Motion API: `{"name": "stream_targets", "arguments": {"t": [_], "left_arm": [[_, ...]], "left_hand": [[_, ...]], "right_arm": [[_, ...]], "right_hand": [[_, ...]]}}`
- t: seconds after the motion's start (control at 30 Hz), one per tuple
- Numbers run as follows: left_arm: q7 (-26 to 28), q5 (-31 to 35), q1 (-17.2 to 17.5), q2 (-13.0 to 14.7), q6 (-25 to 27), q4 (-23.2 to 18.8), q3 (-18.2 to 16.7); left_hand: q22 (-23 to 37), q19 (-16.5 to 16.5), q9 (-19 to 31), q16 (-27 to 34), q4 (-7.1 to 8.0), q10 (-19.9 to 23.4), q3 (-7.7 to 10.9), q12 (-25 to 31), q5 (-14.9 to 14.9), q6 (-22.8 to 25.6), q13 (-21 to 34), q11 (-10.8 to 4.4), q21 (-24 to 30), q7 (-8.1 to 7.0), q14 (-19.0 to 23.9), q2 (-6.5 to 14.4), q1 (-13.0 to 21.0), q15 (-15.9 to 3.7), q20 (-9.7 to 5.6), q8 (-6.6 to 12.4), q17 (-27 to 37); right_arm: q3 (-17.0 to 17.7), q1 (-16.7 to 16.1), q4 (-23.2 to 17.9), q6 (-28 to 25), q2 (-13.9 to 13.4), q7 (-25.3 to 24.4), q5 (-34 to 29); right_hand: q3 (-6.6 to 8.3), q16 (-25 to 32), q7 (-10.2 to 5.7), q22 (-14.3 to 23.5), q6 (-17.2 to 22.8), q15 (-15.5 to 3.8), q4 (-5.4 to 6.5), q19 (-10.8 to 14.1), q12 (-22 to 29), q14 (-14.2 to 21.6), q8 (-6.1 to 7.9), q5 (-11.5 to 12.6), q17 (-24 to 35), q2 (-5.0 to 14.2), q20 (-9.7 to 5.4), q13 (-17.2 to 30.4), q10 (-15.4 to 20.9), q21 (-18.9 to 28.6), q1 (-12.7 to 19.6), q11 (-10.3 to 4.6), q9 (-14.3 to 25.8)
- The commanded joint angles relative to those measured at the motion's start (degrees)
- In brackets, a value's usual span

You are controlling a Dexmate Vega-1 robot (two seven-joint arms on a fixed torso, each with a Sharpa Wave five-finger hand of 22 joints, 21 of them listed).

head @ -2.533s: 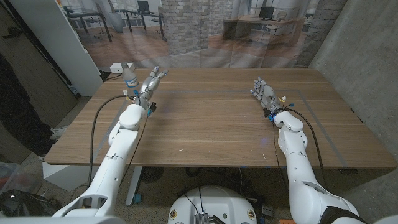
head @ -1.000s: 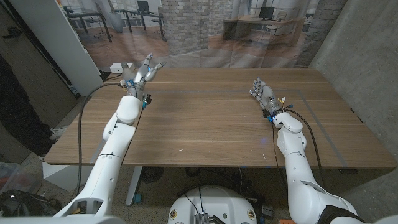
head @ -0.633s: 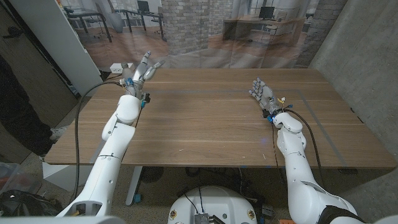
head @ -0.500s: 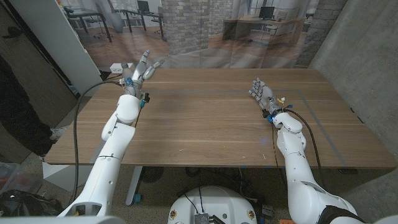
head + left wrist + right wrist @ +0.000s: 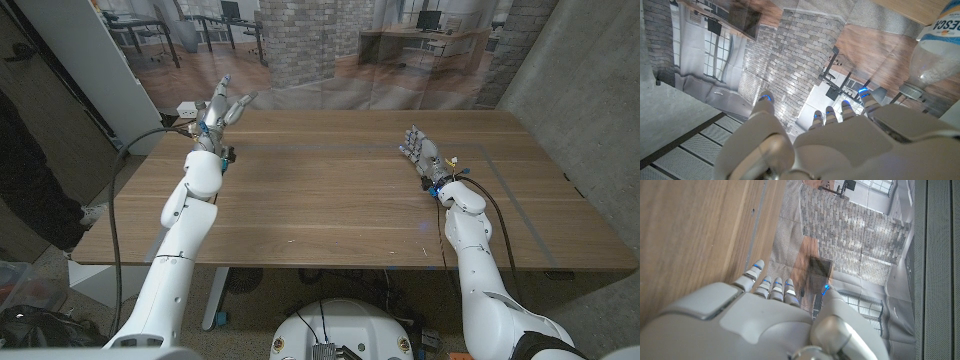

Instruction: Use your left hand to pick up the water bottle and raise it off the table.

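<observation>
Since the earlier frames the left hand (image 5: 218, 108), fingers spread and nothing held, has been moved toward 11 o'clock past the table (image 5: 340, 190) edge, just beside the bottle (image 5: 940, 47), which is mostly hidden behind it at the far-left corner; right hand (image 5: 420, 148) unchanged, fingers apart.

One wooden table (image 5: 350, 190). One water bottle (image 5: 939, 47), clear with a printed label, seen in the left wrist view just beside the left hand. Two robot hands: the left hand (image 5: 216, 110) and the right hand (image 5: 420, 148). One white box (image 5: 186, 109) past the table's far left corner.
</observation>
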Motion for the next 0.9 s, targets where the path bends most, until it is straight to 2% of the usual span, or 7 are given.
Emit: {"name": "stream_targets", "arguments": {"t": [0.03,0.57,0.63,0.77,0.9], "left_arm": [[2.17,3.77,1.60,-0.94,3.75,-4.03,-0.78],[4.86,8.31,3.26,-2.85,10.30,-7.68,-1.93],[4.72,8.59,3.34,-3.01,11.29,-8.02,-2.14],[4.44,8.78,3.46,-3.26,12.82,-8.46,-2.64],[4.10,8.88,3.47,-3.47,14.32,-8.82,-3.15]], "left_hand": [[0.32,-2.26,0.28,0.15,-0.15,0.33,-0.06,0.32,-0.22,-2.85,0.08,0.23,-0.11,0.60,0.09,-0.64,0.03,0.12,0.51,0.45,0.13],[0.34,-2.58,0.29,0.02,-0.13,0.59,-0.46,0.40,-0.16,-2.64,0.17,0.50,-0.36,0.97,-0.04,-1.36,-0.05,0.44,0.59,0.36,0.17],[0.34,-2.61,0.30,-0.09,-0.11,0.63,-0.54,0.41,-0.15,-2.66,0.18,0.54,-0.40,1.22,-0.31,-1.49,-0.07,0.50,0.59,0.32,0.18],[0.37,-2.71,0.30,-0.17,-0.01,0.37,-0.87,0.29,-0.10,-3.02,0.24,0.79,-0.52,3.02,-0.50,-2.00,-0.25,0.56,0.61,0.08,0.22],[0.38,-2.85,0.30,-0.26,0.05,0.11,-1.07,0.18,-0.07,-3.40,0.27,0.98,-0.62,3.74,-0.75,-2.28,-0.38,0.59,0.61,-0.12,0.25]], "right_arm": [[-0.22,-0.23,-0.39,-0.27,0.08,0.19,-0.11],[-0.75,0.12,0.11,-0.37,0.19,0.06,-0.57],[-0.81,0.18,0.19,-0.37,0.23,-0.02,-0.64],[-0.96,0.33,0.47,-0.42,0.22,-0.07,-0.83],[-1.09,0.52,0.75,-0.36,0.26,-0.28,-1.04]], "right_hand": [[0.26,0.27,0.52,0.17,-0.19,0.07,-0.15,0.36,0.34,-0.41,0.38,0.45,0.29,-0.06,0.15,0.11,0.07,0.24,-0.03,0.43,0.18],[0.28,0.25,0.49,0.17,-0.18,0.08,-0.19,0.37,0.34,-0.45,0.37,0.45,0.29,-0.04,0.14,0.11,0.09,0.24,-0.08,0.47,0.18],[0.29,0.25,0.46,0.17,-0.18,0.08,-0.19,0.40,0.34,-0.45,0.37,0.45,0.29,-0.04,0.13,0.11,0.08,0.25,-0.08,0.54,0.18],[0.30,0.26,0.45,0.17,-0.17,0.03,-0.20,0.40,0.34,-0.43,0.38,0.45,0.29,-0.02,0.13,0.11,0.09,0.25,-0.10,0.44,0.18],[0.30,0.27,0.44,0.17,-0.17,0.02,-0.19,0.37,0.35,-0.42,0.37,0.44,0.30,0.00,0.14,0.11,0.11,0.24,-0.13,0.49,0.18]]}}
